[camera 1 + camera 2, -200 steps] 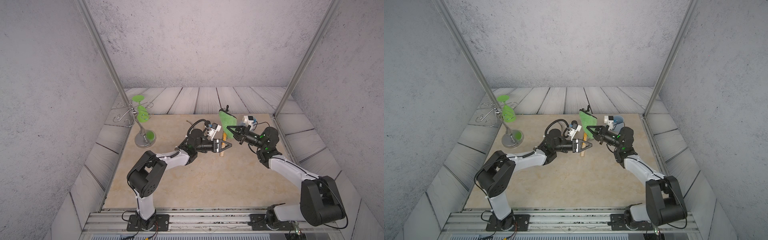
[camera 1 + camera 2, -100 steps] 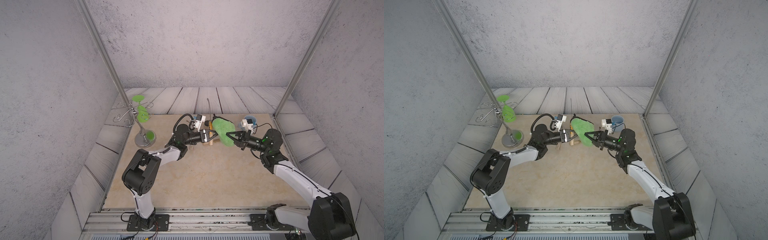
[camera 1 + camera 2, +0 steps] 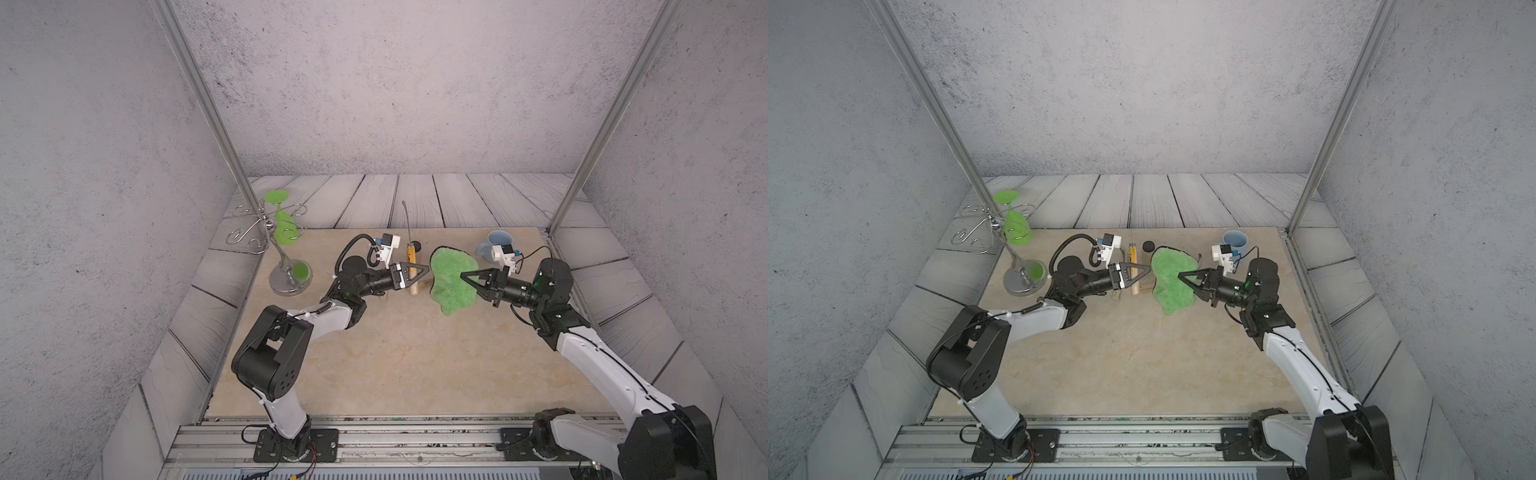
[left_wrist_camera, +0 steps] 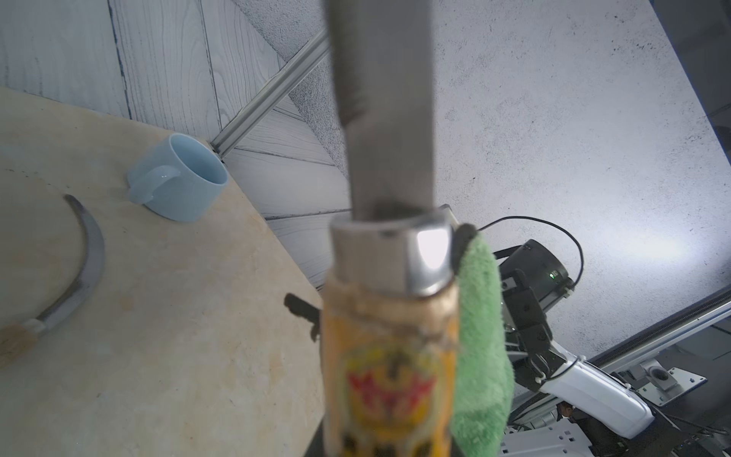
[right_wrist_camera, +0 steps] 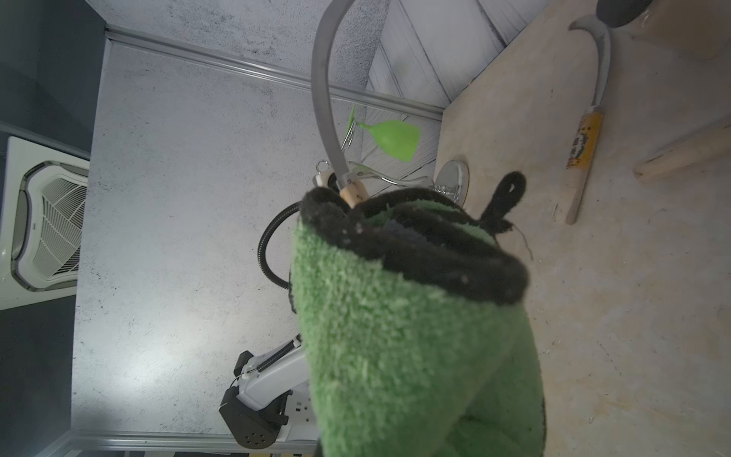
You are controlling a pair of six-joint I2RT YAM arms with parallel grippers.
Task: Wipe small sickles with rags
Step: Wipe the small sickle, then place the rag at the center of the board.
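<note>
Your left arm reached forward with the elbow bent and the forearm nearly level, and the left gripper pointed toward the right side. Its jaws were clamped on the wooden handle of a sickle, which stood about upright with the blade up. Your right arm came in from the other side with a level wrist. The right gripper pointed at the left one and was pinched on the rag. The rag hung above the table, just beside the held handle; I could not tell if they touched. A second sickle lay flat near the mug. A third sickle, with a yellow label, lay flat too.
</note>
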